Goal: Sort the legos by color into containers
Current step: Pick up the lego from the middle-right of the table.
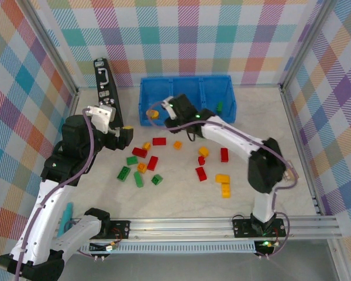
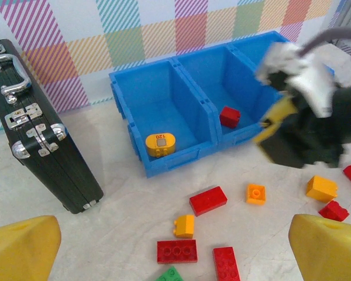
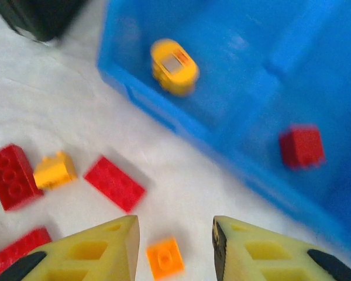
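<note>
from above, the long blue plastic bin (image 1: pixel 184 79) with three square compartments sat at the far middle of the white table (image 1: pixel 257 108). a black rectangular case with silver handle (image 1: pixel 107 88) stood to its left. the small red, green, yellow and orange plastic bricks (image 1: pixel 152 163) lay scattered nearer, mid-table. the right gripper (image 1: pixel 161 108) hovered at the bin's left compartment, and the left gripper (image 1: pixel 127 132) hung near the case.

from the left wrist, its yellow fingers (image 2: pixel 23 246) stood wide apart with nothing between. a rounded yellow brick (image 2: pixel 159 144) in the left compartment bore a label reading "120". a red brick (image 2: pixel 229 116) lay in the middle one.

from the right wrist, that gripper's fingers were spread and empty above a small orange brick (image 3: pixel 165 257) on the table. the bricks looked light, stiff and slick, best pinched across their flat sides.
</note>
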Robot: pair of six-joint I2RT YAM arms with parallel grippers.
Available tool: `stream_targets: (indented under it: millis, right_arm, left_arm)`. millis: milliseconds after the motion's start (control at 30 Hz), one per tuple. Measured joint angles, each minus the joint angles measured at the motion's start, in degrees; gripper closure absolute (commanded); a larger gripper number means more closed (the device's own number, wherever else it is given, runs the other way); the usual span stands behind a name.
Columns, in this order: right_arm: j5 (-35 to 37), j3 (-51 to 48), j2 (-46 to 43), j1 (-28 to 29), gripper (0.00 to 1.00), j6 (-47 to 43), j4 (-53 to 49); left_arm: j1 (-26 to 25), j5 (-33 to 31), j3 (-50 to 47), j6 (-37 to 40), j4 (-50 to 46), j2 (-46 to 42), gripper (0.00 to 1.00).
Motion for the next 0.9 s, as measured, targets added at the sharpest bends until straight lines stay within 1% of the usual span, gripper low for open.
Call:
stream_targets:
  millis: [133,200,267,367,433,500,600,700,767,900]
  right_arm:
    - [1.44,-13.53,-10.54,-5.7,0.57,7.56,-3.17]
    - [1.51,-19.56,-14.78,-9.79,0.57,11.21,-4.74]
    - [0.94,-24.28,-17.9,-13.99,0.58,14.05,-6.32]
    - [-1.62,-28.94,-20.35,-19.89,0.56,17.35,-7.67]
    - [-3.69,-30.23,-20.28,-22.77,0.53,18.82,-7.91]
    - [-5.42,-30.75,-19.76,-24.61,0.45,20.06,-7.89]
    - [-7.91,-30.99,-18.01,-25.53,0.35,21.24,-6.67]
    - [-9.92,-30.97,-14.73,-25.57,0.29,21.94,-4.72]
    - [-10.88,-30.95,-12.11,-25.57,0.27,21.94,-3.78]
    - [-11.37,-30.73,-7.85,-25.57,0.27,21.88,-3.15]
  left_arm:
    - [0.0,0.0,0.0,-0.22,0.0,0.09,0.0]
    - [0.0,0.02,0.0,-0.22,0.02,0.22,0.0]
    - [0.0,0.02,0.0,-0.22,0.02,0.44,0.0]
    - [0.0,0.09,0.0,-0.24,0.02,0.98,0.0]
    - [0.0,0.17,0.0,-0.22,0.02,1.46,0.0]
    - [0.0,0.02,0.0,-0.22,-0.09,2.23,0.0]
    - [0.0,-1.16,0.02,-0.22,-0.44,3.32,0.0]
    - [0.0,-2.27,0.07,-0.2,-0.48,3.69,0.0]
    - [0.0,-2.69,0.11,-0.2,-0.5,3.69,0.0]
    - [0.0,-3.06,0.61,-0.2,-0.63,3.8,0.0]
